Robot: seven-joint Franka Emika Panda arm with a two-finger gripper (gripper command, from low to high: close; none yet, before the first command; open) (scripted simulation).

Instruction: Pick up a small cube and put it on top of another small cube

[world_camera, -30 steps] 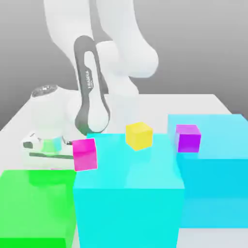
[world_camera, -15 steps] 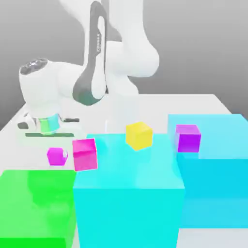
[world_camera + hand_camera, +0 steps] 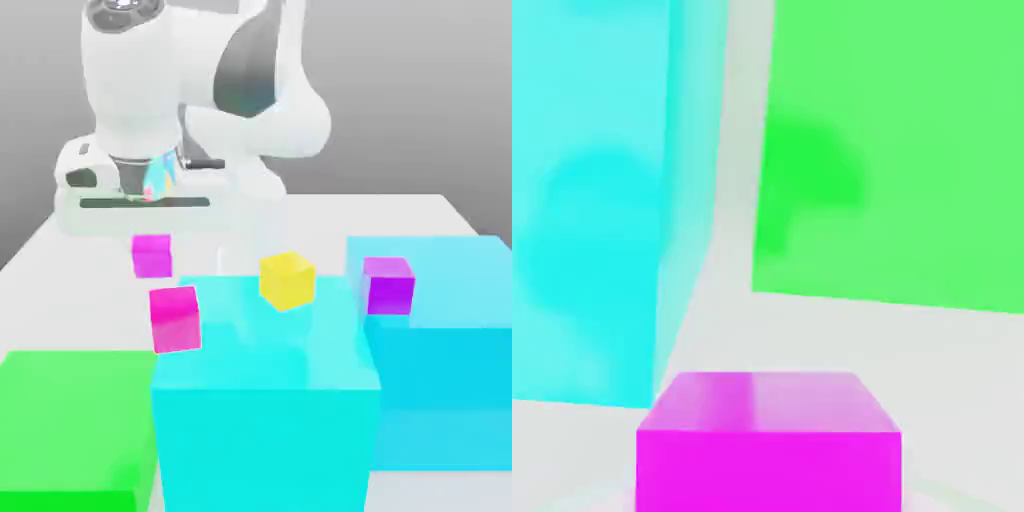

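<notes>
The small cube (image 3: 152,256) hangs clear of the table (image 3: 60,300), pinched in the gripper (image 3: 152,240) beneath the white hand, to the exterior view's left of the cyan block (image 3: 265,400). In the hand view the cube (image 3: 768,440) sits close under the camera. It looks rigid, light and smooth-faced; opposite flat sides are the proper hold. A second earlier the hand was low at the table beside the pink cube (image 3: 176,318); it has since risen with the cube.

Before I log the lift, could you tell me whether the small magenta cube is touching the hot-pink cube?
Apart. In the exterior view the small cube hangs beneath the gripper, with pale table visible between it and the hot-pink cube below.
</notes>
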